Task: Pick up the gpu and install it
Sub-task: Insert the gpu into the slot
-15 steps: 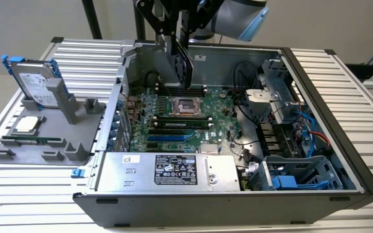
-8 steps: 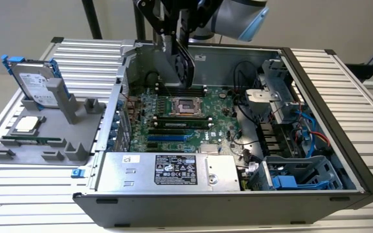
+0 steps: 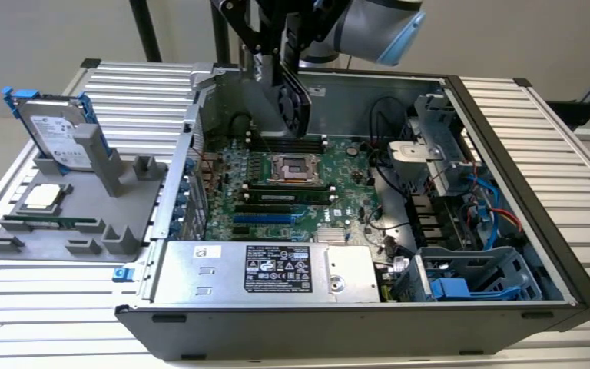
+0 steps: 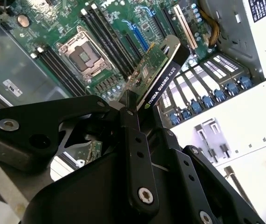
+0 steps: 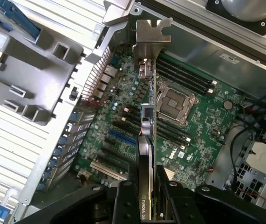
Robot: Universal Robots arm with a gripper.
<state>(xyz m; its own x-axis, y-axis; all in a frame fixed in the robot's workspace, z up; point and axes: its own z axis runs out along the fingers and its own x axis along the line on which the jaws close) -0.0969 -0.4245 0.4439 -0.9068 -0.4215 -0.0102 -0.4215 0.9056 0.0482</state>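
Grip: gripper [image 3: 274,65] clenched on the gpu [image 3: 295,100], fingers [image 4: 133,140] pinching its two faces near the middle of its length; probably chosen to leave bracket and connector edge free.
Location of gpu: in the air above the open computer case [image 3: 541,231], over the motherboard [image 3: 264,192] near the processor socket [image 3: 293,167]; apart from the board, not seated in any slot.
Orientation: held on edge, length lying roughly level across the gripper, bracket at one end; seen edge-on in the first wrist view.
Likely reason for pose: thin profile kept clear of case walls and cables while above the motherboard.
Look of gpu: small flat card, green circuit board on one face with a small chip, black shroud with round fan on the other, pale lettering along the shroud's rim, bright notched metal bracket.
Handling guess: rigid, light, delicate along the contact edge.
Surroundings: gray fixture [image 3: 59,231] at the exterior view's left, outside the case, carrying a hard drive [image 3: 54,131] with blue rails.
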